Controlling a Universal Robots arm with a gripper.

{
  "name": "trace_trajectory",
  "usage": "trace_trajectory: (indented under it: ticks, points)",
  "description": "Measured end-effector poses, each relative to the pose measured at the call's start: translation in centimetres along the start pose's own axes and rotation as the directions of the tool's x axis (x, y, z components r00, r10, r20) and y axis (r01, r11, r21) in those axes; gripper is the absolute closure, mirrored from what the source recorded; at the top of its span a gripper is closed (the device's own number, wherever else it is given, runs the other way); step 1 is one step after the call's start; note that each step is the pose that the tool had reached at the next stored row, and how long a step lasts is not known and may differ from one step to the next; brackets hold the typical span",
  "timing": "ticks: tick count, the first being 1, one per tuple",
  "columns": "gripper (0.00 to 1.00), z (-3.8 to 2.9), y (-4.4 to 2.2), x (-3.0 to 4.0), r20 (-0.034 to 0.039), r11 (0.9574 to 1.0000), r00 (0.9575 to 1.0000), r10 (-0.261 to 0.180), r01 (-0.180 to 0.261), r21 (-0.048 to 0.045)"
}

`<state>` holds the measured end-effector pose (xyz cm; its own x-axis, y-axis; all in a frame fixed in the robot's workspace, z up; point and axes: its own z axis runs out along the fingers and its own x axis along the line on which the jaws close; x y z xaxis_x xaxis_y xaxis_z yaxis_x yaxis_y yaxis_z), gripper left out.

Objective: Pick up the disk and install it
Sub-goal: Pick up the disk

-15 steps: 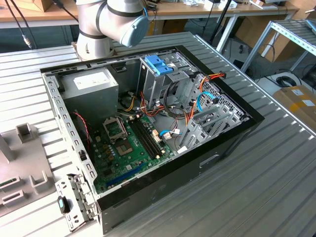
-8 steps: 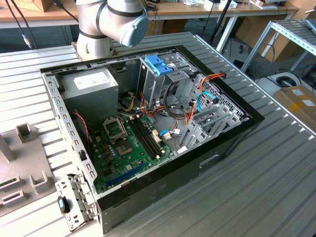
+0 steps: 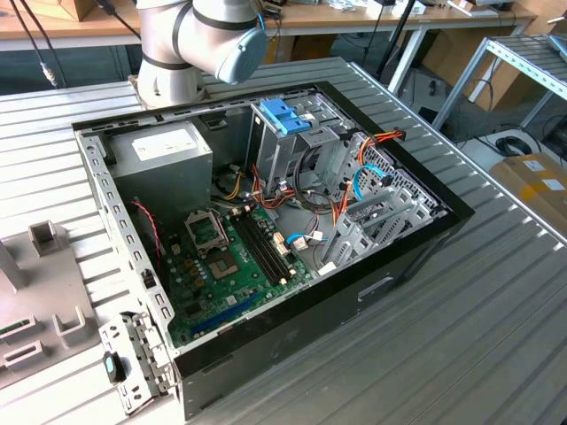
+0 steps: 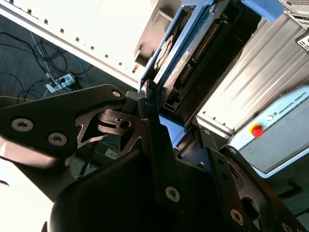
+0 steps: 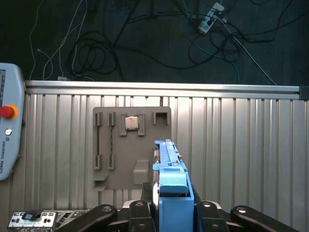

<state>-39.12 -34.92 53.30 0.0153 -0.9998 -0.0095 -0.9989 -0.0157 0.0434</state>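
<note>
Grip looks slim — the gripper (image 5: pixel 172 207) pinches the disk (image 5: pixel 169 166) edge-on between its jaws above the ribbed table (image 5: pixel 241 145); any twist in that hold could jam it against the drive cage (image 3: pixel 276 155).

Shows smooth silver-grey tubular arm segments (image 3: pixel 164 40) and a pale blue round joint cap (image 3: pixel 241 51) in the exterior view. Ends, in the second wrist view, in matte black angular metal fingers (image 4: pixel 150 145) on flat black link bars (image 4: pixel 58 121) dotted with round silver screw heads (image 4: pixel 22 124).
</note>
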Motion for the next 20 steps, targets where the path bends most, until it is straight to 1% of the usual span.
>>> trace_trajectory:
  ticks: [20]
  points:
    - [0.63, -0.03, -0.8, 0.01, -0.0004, 1.0, 1.0, 0.0, 0.0, 0.0001]
